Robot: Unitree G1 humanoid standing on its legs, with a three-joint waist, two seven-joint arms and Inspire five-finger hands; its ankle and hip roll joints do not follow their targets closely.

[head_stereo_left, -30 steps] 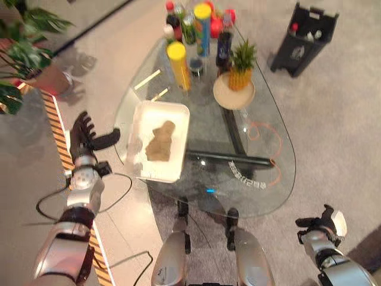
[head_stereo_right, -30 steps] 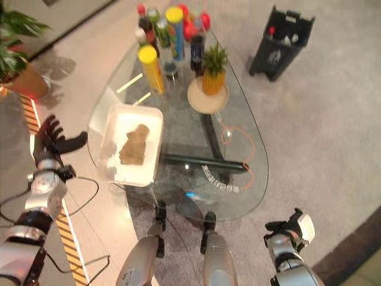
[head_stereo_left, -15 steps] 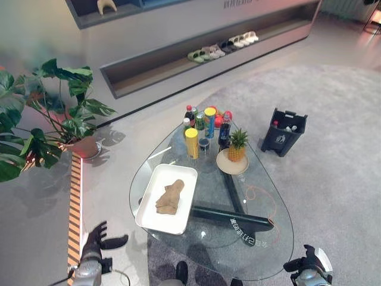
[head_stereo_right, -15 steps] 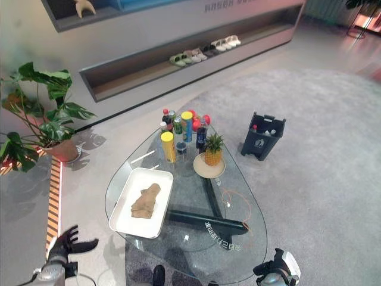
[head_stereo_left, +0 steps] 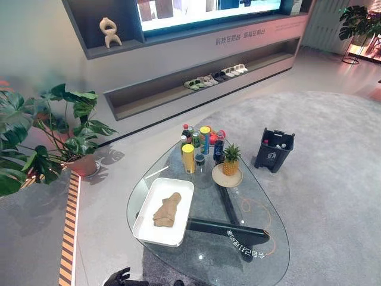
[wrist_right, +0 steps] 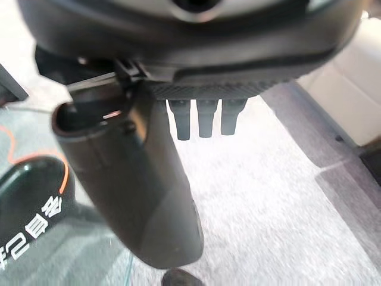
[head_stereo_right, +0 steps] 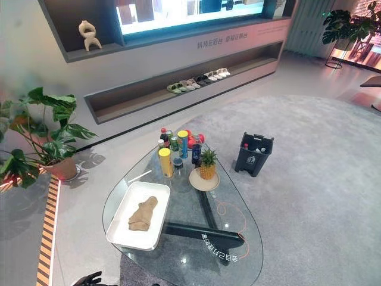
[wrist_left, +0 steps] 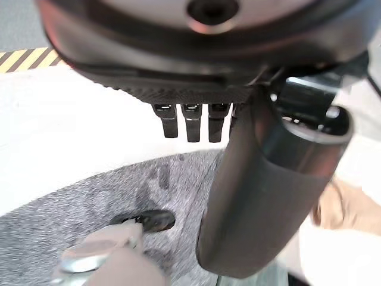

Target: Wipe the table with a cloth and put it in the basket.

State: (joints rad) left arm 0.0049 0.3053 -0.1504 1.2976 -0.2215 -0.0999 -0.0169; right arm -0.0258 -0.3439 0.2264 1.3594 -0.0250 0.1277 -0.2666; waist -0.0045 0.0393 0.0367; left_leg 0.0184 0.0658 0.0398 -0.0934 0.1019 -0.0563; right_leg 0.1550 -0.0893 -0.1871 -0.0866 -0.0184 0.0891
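Note:
A crumpled tan cloth lies on a white tray at the left side of the glass table. A dark basket stands on the carpet to the right of the table, some small items in it. My left hand shows at the bottom edge, low beside the table's near left corner and well short of the tray. In its wrist view the left hand has straight fingers and holds nothing, and the cloth lies past it. My right hand is open and empty over the carpet by the table's edge.
Several bottles and cans crowd the table's far end, next to a pineapple on a round plate. A potted plant and a yellow-striped floor strip are on the left. A low shelf with shoes runs along the far wall.
The camera has tilted up, so the whole scene has shifted: the table looks farther off and my left hand has slid to the bottom edge and my right hand out of view. The cloth still lies on the tray.

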